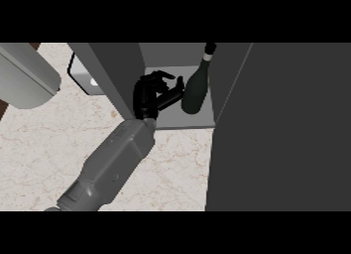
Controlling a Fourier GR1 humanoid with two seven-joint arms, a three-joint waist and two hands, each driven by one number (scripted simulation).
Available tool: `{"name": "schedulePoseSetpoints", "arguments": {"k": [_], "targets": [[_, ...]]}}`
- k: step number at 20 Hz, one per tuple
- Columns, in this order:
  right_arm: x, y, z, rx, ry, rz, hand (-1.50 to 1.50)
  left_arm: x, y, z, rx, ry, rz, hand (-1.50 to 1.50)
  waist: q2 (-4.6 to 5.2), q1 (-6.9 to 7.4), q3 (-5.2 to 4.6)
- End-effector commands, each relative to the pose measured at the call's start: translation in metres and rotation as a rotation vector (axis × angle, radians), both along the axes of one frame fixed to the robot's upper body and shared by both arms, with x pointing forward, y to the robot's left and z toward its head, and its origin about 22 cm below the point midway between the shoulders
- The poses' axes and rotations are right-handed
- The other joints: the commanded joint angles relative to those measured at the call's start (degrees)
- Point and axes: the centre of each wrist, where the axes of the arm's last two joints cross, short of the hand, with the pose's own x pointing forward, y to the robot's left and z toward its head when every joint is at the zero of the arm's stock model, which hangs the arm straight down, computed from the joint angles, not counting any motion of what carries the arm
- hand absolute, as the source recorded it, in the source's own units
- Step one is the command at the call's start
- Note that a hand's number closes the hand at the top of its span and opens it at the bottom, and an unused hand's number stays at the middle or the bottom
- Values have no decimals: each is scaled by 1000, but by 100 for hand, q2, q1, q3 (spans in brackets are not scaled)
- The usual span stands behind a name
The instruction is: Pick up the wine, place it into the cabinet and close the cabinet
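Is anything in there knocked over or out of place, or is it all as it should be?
Nothing stands out. The wine bottle stands upright inside the cabinet, unspilled. A hand is beside it with relaxed fingers, not holding it. The cabinet door is open, so closing is not yet done.

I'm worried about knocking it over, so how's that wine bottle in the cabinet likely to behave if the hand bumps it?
The wine bottle looks tall and narrow, standing upright, so it could probably tip if nudged high up. Its dark, smooth surface suggests rigid and perhaps slippery. The hand sits beside it with relaxed fingers, apparently not gripping.
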Motion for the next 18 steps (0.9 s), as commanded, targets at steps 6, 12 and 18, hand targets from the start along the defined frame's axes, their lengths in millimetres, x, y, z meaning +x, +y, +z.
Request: {"name": "schedulePoseSetpoints", "arguments": {"k": [6, 12, 18], "targets": [[-21, -14, 19, 60, -49, 55, -150, 34, -7, 37, 54, -13, 59, 150, 22, -50, 8], [-24, -9, 11, 68, -35, 54, -150, 40, -1, 34, 192, -30, 161, 150, 19, -79, 7], [-26, -1, 18, 65, -47, 85, -150, 60, 26, 52, 395, 7, 232, -150, 42, -121, 1]]}}
